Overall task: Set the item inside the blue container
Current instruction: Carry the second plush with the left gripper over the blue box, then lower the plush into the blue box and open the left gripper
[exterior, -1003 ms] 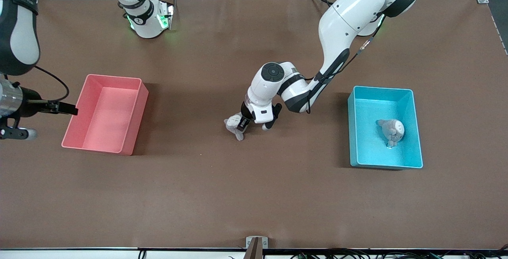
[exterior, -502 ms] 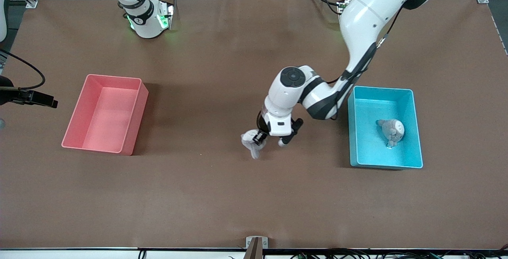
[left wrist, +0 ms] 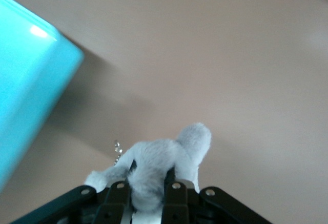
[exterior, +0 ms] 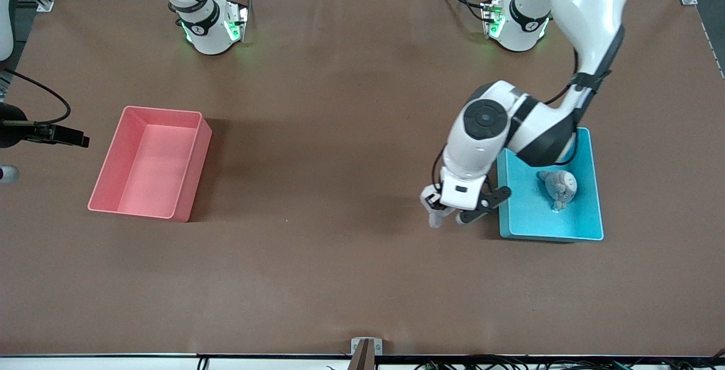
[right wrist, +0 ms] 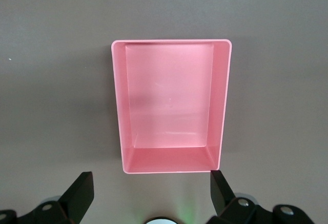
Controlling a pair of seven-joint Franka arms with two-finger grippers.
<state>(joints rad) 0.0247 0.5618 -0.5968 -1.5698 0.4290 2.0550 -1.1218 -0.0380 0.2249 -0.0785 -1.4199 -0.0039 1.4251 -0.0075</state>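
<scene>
My left gripper [exterior: 439, 209] is shut on a small grey plush toy [exterior: 434, 218] and hangs over the table just beside the blue container [exterior: 524, 220], at the side of it toward the right arm's end. The left wrist view shows the plush [left wrist: 165, 158] pinched between the left gripper's [left wrist: 147, 194] fingers, a bead chain dangling from it, and the blue container's [left wrist: 24, 97] outer wall close by. A second grey plush [exterior: 559, 185] lies inside the blue container. My right gripper [right wrist: 151, 193] is open and empty, high above the table beside the pink bin [right wrist: 219, 106].
The pink bin [exterior: 113, 169] stands empty toward the right arm's end of the table. The two arm bases [exterior: 210, 29] [exterior: 516, 25] stand along the table's edge farthest from the front camera. Brown tabletop lies between the two bins.
My left arm has carried the grey plush from the table's middle to right beside the blue container. The right arm has drawn back toward the table's end.
</scene>
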